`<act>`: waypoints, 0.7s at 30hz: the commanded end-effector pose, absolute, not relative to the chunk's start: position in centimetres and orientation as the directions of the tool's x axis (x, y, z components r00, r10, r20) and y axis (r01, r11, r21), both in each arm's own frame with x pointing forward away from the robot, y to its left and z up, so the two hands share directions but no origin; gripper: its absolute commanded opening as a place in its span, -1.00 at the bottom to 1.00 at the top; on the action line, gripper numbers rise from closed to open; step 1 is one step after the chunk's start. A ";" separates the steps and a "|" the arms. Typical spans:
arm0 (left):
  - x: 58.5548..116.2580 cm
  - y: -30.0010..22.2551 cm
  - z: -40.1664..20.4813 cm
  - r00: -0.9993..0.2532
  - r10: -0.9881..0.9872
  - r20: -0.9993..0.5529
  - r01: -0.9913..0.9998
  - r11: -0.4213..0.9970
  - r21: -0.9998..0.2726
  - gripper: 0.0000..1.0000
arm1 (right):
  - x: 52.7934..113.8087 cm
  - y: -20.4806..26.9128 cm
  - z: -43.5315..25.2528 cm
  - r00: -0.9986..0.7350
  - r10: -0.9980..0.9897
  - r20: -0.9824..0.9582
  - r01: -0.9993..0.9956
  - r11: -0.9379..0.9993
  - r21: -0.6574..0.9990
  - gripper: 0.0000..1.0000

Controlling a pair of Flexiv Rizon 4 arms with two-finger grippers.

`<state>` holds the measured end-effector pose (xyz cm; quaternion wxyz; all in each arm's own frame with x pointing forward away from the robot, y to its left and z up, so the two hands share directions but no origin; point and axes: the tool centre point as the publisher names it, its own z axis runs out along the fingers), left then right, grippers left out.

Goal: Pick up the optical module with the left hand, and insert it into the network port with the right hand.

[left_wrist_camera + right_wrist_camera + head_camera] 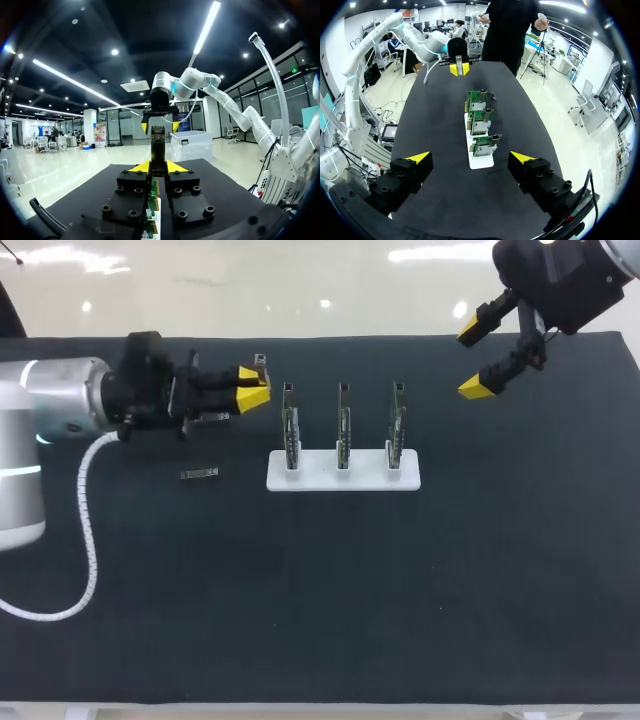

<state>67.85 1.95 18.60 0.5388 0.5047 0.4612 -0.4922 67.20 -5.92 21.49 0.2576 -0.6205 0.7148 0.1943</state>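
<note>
the left fingers (252,397) pinch the optical module (158,142) by one end, above the worktop (320,590) near the first board (290,425), likely leaving the free end for a handover. the right fingers (478,389) hang wide apart beyond the last board (397,420), holding nothing.

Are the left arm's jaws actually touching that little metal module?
Touching. The left wrist view shows the optical module pinched between the left jaws, one yellow tip pressed against each side.
</note>
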 end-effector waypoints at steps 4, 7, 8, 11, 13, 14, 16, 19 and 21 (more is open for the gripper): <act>67.5 1.0 18.8 0.096 -0.049 -0.994 0.995 0.002 0.096 -1.00 | 67.3 -5.9 21.5 -0.096 -0.786 -0.611 -0.987 0.153 -0.041 1.00; 67.6 0.9 18.9 0.100 -0.045 -0.994 0.995 -0.001 0.100 -1.00 | 67.3 -5.9 21.5 -0.096 -0.786 -0.611 -0.987 0.153 -0.041 1.00; 67.6 0.8 18.9 0.100 -0.045 -0.994 0.995 -0.001 0.100 -1.00 | 67.3 -5.9 21.5 -0.096 -0.786 -0.611 -0.987 0.153 -0.041 1.00; 67.7 0.6 18.9 0.095 -0.044 -0.994 0.995 -0.002 0.096 -1.00 | 67.3 -5.9 21.5 -0.096 -0.786 -0.611 -0.987 0.153 -0.041 1.00; 67.7 0.5 18.9 0.095 -0.041 -0.995 0.995 -0.007 0.095 -1.00 | 67.3 -5.9 21.5 -0.096 -0.786 -0.611 -0.987 0.153 -0.041 1.00; 67.7 0.4 18.8 0.093 -0.039 -0.995 0.996 -0.010 0.094 -1.00 | 67.3 -5.9 21.5 -0.096 -0.786 -0.611 -0.987 0.153 -0.041 1.00; 67.8 0.3 18.8 0.072 -0.031 -0.997 0.997 -0.022 0.072 -1.00 | 67.3 -5.9 21.5 -0.096 -0.786 -0.611 -0.987 0.153 -0.041 1.00; 67.9 0.3 18.9 0.066 -0.033 -0.997 0.997 -0.025 0.067 -1.00 | 67.3 -5.9 21.5 -0.096 -0.786 -0.611 -0.987 0.153 -0.041 1.00; 67.9 0.2 19.0 0.060 -0.034 -0.998 0.998 -0.035 0.061 -1.00 | 67.3 -5.9 21.5 -0.096 -0.786 -0.611 -0.987 0.153 -0.041 1.00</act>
